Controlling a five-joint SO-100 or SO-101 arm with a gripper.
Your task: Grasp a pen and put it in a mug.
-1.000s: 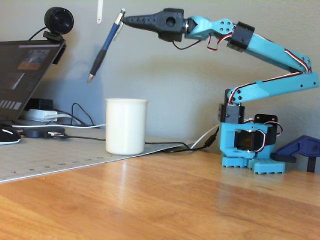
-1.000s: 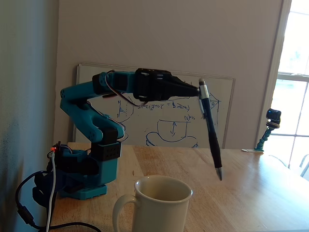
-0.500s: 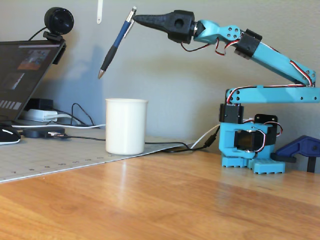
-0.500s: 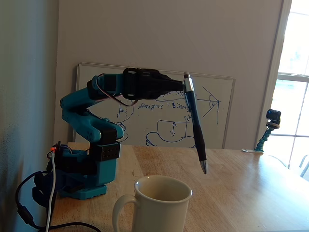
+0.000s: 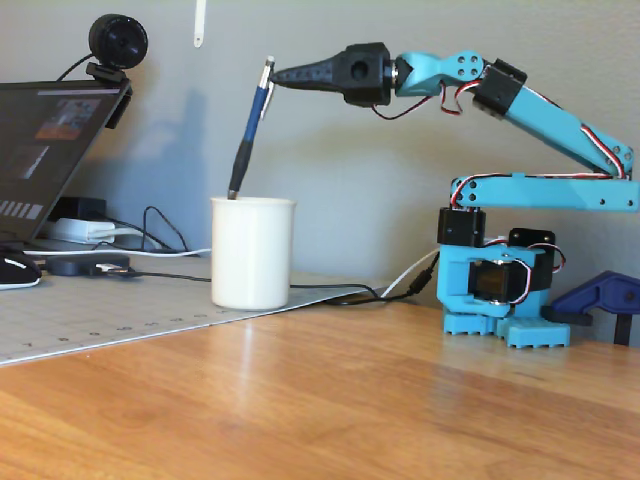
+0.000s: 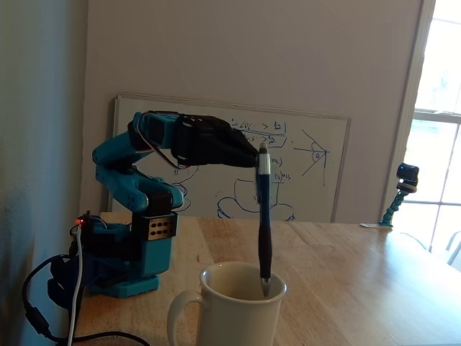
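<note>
In both fixed views the pen hangs nearly upright, blue barrel up and black front section down. My black gripper is shut on its silver top end. The pen's tip sits at the rim of the white mug, just inside the opening near its right side in a fixed view. The mug stands upright on the table, left of the arm's blue base, and its handle points left in the closer view.
A laptop with a webcam stands at the left, with cables running behind the mug over a grey mat. A whiteboard leans on the wall behind the arm. A small camera on a stalk sits by the window.
The arm has pulled back toward its base and lowered. The pen swung from a slant to nearly upright and came down until its tip reached the mug's mouth.
</note>
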